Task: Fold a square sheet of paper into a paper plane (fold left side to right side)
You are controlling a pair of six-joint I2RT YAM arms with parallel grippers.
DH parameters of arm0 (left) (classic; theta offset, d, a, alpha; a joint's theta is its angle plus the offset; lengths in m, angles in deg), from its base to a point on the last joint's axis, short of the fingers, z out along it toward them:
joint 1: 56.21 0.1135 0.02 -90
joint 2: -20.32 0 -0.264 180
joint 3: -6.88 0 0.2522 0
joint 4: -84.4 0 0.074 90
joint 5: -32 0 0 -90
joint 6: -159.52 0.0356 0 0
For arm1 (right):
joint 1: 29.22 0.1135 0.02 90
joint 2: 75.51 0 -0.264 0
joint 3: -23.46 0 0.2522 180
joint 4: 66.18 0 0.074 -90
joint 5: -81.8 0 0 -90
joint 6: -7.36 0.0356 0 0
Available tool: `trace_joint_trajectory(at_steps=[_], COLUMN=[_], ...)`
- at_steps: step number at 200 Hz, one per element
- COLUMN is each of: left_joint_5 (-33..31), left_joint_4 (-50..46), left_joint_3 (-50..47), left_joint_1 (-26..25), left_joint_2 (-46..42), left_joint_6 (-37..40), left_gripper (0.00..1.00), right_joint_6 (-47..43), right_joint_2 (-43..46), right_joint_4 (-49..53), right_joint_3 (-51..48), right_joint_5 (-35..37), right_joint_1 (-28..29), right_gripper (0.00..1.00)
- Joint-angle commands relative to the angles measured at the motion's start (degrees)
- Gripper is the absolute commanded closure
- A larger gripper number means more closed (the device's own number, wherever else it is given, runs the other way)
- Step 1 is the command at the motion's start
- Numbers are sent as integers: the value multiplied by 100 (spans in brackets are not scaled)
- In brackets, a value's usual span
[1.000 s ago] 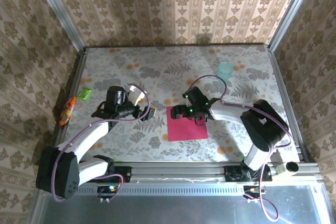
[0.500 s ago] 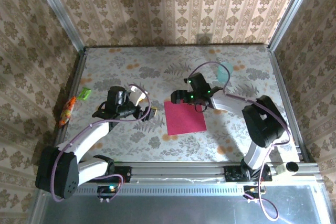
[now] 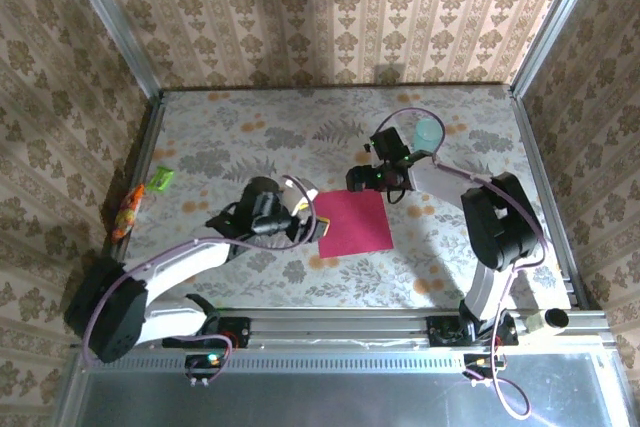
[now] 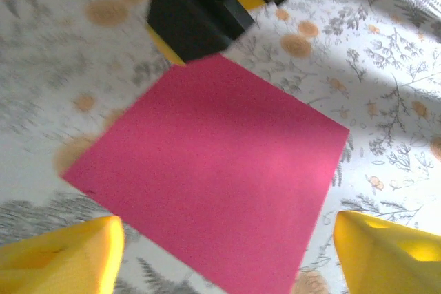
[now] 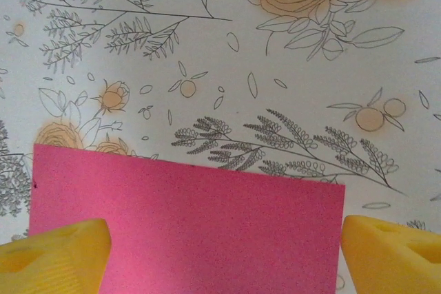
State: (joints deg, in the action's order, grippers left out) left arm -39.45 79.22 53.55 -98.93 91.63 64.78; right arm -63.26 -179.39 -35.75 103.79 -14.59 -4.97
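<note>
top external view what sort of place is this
Likely a home-styled robot test booth: wallpapered walls in metal framing, a floral-cloth table, left arm and right arm bolted to a rail.

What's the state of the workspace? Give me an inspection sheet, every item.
Surface: floral-patterned table, level.
Job's things: square sheet of paper, lying flat, unfolded.
Clutter: teal cup far right; green packet and orange packet at the left edge.
Grippers: left gripper open over the sheet's left side; right gripper open at its far edge.
Cables: purple cables looping along both arms.
Surroundings: wallpapered walls, metal frame.
</note>
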Motion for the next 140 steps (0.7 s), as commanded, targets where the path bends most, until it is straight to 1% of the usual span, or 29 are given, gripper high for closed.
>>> trace_joint_trajectory(at_steps=[1,11,51,72,98,140], left_joint_5=[-447,-507,-701,-769,-771,-621], left_joint_4=[451,521,653,576,172,-91], left_joint_3=[-97,-67,123,193,368,469], left_joint_1=[-291,-403,-649,-666,-661,-663], left_joint_2=[498,740,1462,1629,1780,2063], left_joint_6=[-454,-547,-728,-767,-705,-705], left_gripper=[30,32,36,36,36,36], right_joint_6=[-174,-179,-177,-117,-76,18], right_joint_2=[-229,-308,-517,-578,-616,-589], right_joint_4=[303,335,501,539,621,731], right_joint_3=[191,240,365,331,274,105], right_joint_5=[49,68,141,207,230,196], right_joint_1=[21,23,29,36,110,236], right_gripper=[12,12,12,12,12,11])
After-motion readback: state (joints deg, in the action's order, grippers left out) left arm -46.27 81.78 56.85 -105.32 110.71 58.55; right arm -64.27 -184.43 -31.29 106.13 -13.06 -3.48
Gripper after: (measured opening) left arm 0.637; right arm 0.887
